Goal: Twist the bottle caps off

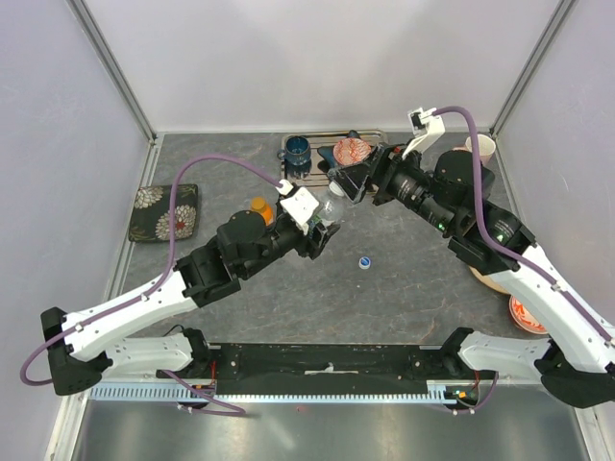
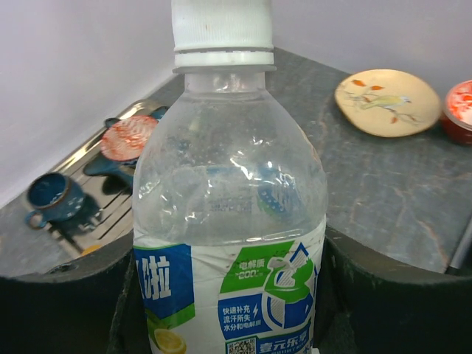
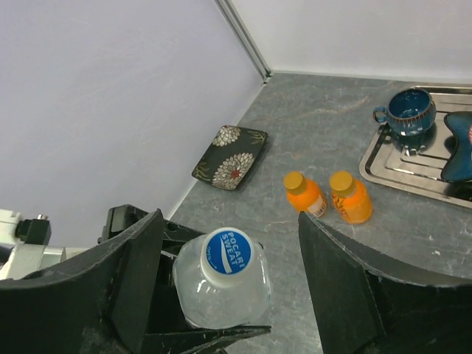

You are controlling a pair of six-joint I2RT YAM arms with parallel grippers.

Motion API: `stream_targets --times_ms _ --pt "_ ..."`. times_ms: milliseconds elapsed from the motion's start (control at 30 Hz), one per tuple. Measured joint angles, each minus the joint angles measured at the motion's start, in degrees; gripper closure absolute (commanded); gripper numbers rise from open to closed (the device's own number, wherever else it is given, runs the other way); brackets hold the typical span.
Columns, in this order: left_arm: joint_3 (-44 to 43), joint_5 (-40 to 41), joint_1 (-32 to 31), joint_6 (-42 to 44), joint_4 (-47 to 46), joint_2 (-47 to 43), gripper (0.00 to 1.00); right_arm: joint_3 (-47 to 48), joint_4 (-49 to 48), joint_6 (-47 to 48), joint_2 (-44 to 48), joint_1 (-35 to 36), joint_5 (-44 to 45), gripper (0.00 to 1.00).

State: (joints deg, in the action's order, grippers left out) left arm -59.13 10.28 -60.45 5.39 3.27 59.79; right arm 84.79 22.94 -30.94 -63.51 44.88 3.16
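**Parts hidden or cut off**

From above, the clear bottle point(image 1: 330, 209) is largely covered by the left gripper point(image 1: 325, 230) and the right gripper point(image 1: 338, 187), but its cap is seen there. An orange bottle point(image 1: 259, 207) is partly hidden behind the left arm point(image 1: 207, 269). At the far right, a cup point(image 1: 480, 146) is half covered by the right arm point(image 1: 480, 230). Nearer, a plate point(image 1: 490, 280) and a red bowl point(image 1: 527, 314) are also overlapped by it. In the left wrist view, the cap point(image 2: 221, 26) is cut by the top edge and the bottle's base by the bottom edge. In the right wrist view, the tray point(image 3: 413, 173) is cut off at the right edge.
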Motion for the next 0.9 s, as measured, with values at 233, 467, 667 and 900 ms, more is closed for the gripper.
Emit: stream_targets --times_ms 233,467,667,900 --pt "0.02 6.12 -1.51 1.88 -0.11 0.48 0.48 0.00 0.96 -1.22 -0.92 0.00 0.09 0.30" --pt "0.07 7.98 -1.86 2.60 -0.52 0.81 0.48 -0.72 0.74 -1.49 -1.29 0.02 -0.50 0.35" --pt "0.09 8.33 -2.05 2.73 -0.79 0.87 0.48 -1.95 0.66 -1.84 -2.27 0.02 -1.03 0.41" --pt "0.46 8.90 -2.16 3.10 -0.81 0.96 0.48 -2.97 -0.22 -2.25 -2.34 0.20 -1.55 0.47"
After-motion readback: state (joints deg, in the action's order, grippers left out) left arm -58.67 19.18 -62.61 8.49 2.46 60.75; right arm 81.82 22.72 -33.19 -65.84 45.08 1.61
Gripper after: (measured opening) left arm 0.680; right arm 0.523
